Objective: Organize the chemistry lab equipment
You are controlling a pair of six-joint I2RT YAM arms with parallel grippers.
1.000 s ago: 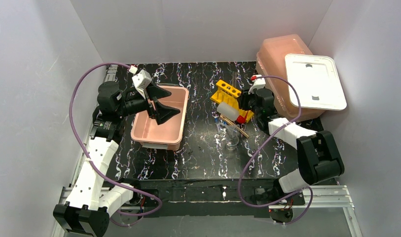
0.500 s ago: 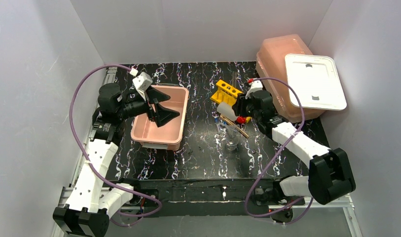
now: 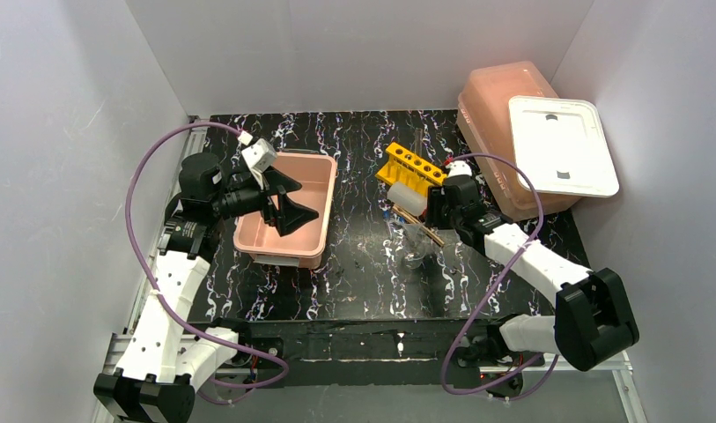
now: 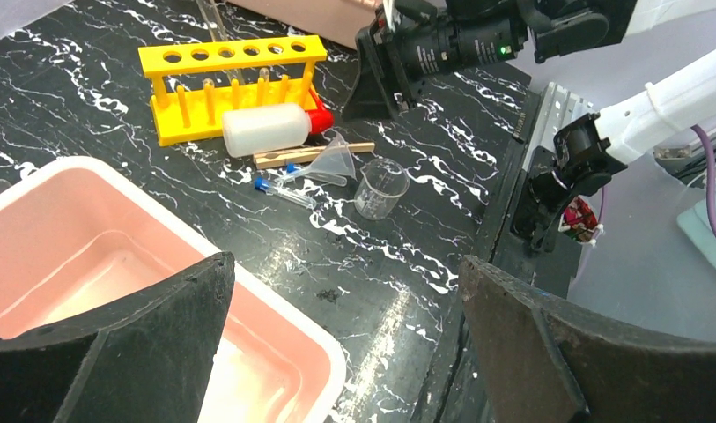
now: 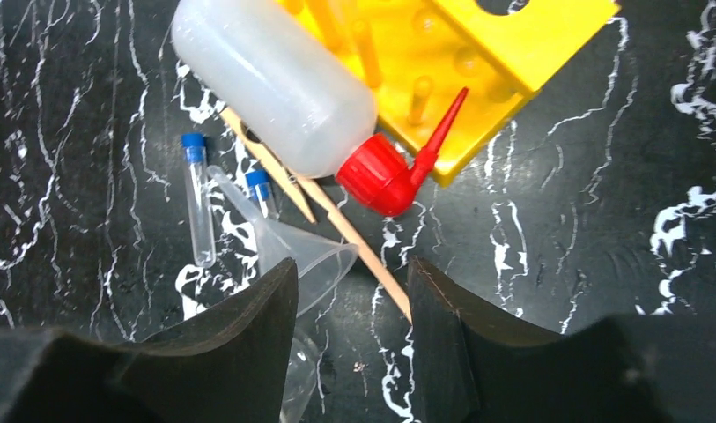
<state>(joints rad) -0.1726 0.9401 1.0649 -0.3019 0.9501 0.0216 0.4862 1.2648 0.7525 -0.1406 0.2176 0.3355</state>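
Observation:
The yellow six-hole rack [image 3: 409,166] lies at the table's middle back. The white bottle [image 3: 406,198] with red cap [image 5: 380,176] lies against it. Thin wooden sticks [image 5: 354,238], a clear funnel [image 5: 301,256] and blue-capped tubes [image 5: 198,203] lie beside it, with a clear beaker [image 3: 414,252] nearer. My right gripper [image 3: 435,214] is open and empty, hovering just over the sticks and funnel by the red cap [image 5: 352,269]. My left gripper [image 3: 284,198] is wide open and empty above the pink tub's right rim [image 4: 345,264].
An open pink tub [image 3: 323,231] stands left of the middle under my left gripper. A larger pink tub [image 3: 504,97] with a white lid [image 3: 561,145] leaning on it stands at the back right. White walls close in three sides.
My right gripper has come down and nearer, from above the rack's right end to the red cap and sticks; its elbow swung right. My left gripper has shifted slightly over the tub.

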